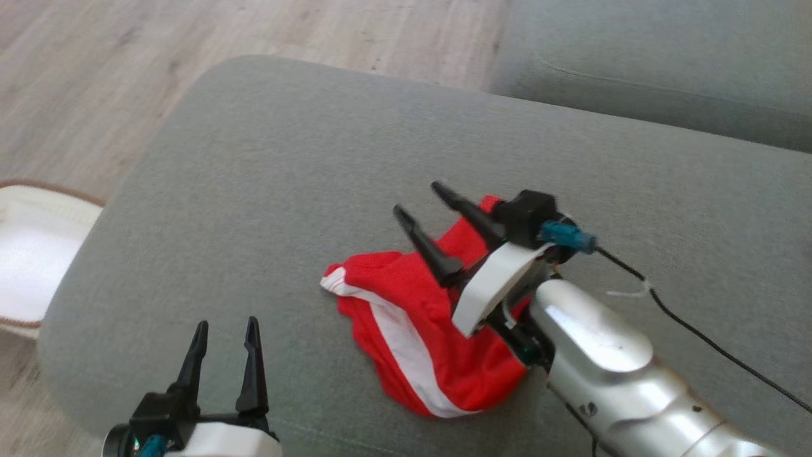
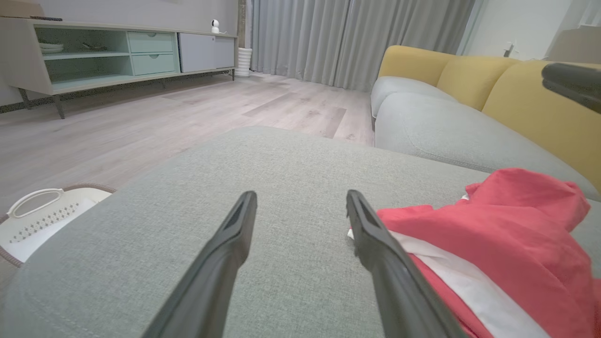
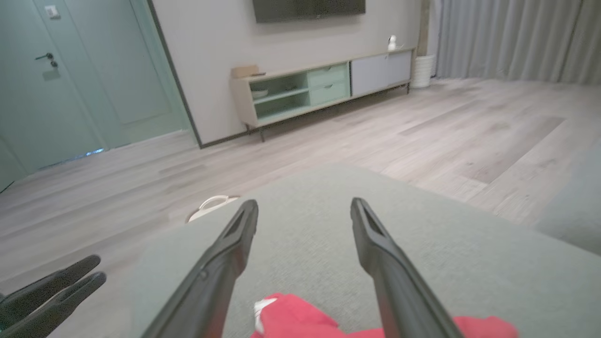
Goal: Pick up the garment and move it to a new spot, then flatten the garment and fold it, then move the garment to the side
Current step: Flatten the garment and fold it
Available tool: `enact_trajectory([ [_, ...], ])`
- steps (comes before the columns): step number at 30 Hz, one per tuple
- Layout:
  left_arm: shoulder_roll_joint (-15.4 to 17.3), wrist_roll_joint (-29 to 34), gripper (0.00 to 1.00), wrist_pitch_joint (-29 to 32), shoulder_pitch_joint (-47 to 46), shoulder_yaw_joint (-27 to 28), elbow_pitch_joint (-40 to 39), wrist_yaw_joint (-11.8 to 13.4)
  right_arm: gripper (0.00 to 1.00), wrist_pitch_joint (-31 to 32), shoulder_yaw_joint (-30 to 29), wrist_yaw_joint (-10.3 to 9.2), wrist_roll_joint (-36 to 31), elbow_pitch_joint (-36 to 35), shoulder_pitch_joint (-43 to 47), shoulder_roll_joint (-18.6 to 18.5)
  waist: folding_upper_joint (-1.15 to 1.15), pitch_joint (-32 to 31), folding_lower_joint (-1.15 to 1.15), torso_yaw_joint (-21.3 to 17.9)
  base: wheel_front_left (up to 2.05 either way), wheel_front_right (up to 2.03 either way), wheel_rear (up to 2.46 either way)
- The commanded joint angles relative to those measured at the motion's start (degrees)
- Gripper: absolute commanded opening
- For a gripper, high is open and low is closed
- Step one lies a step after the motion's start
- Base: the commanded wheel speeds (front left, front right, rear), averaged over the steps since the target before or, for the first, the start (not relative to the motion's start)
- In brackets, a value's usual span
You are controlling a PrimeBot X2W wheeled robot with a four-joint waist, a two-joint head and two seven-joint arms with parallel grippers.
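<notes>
While the garment (image 1: pixel 406 317) is lying in a crumpled red heap with its white stripe showing, you are holding nothing in either of your 2 grippers.

1. The garment is resting on the grey ottoman (image 1: pixel 285 158), right of centre and toward the near edge. It is leaving bare cushion to the left and far side, which I judge is room enough for spreading it.
2. Your right gripper (image 1: pixel 418 198) is hovering over the far part of the heap. Its fingers are pointing far-left and standing wide apart with no cloth between them. I am reading this as the new spot being reached and the cloth lying free there.
3. Your left gripper (image 1: pixel 227 322) is waiting at the near left over bare cushion. Its jaws are equally wide and empty, near the garment's left edge. Whether it is touching the cloth I cannot tell. I judge this is placing it for the nearest hem.
4. A white laundry basket (image 1: pixel 32 254) is sitting on the floor left of the ottoman.
5. In my judgement, flattening is the step now falling due, and folding is not yet begun.
</notes>
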Motion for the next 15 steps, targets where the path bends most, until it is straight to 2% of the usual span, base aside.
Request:
enact_trajectory([
  [1, 0.49, 0.19, 1.0, -0.69, -1.83, 2.15, -1.9, 0.14, 1.0, -1.63, -1.09, 0.21, -0.27, -1.28, -1.24, 0.79, 0.0, 0.16, 0.0, -1.73, 0.0, 0.0, 0.0],
  [4, 0.56, 0.17, 1.0, -0.7, -2.17, 2.32, -1.96, 0.02, 1.0, -3.6, -4.36, 0.21, -2.59, 0.23, -0.2, 0.79, 0.0, 0.19, 0.0, -3.69, 0.0, 0.0, 0.0],
  [7, 0.45, 0.37, 1.0, -0.71, -2.1, 2.07, -2.06, 0.02, 1.0, -5.08, -10.65, 0.21, -7.52, 2.5, 2.79, 0.79, 0.0, 0.15, 0.0, -5.55, 0.0, 0.0, 0.0],
  [15, 0.07, 0.44, 1.0, -0.72, -2.38, 1.33, -1.78, -0.35, 1.0, -4.51, -20.28, 0.21, -16.01, 2.36, 13.48, 0.79, 0.0, 0.9, 0.0, -6.62, 0.0, 0.0, 0.0],
])
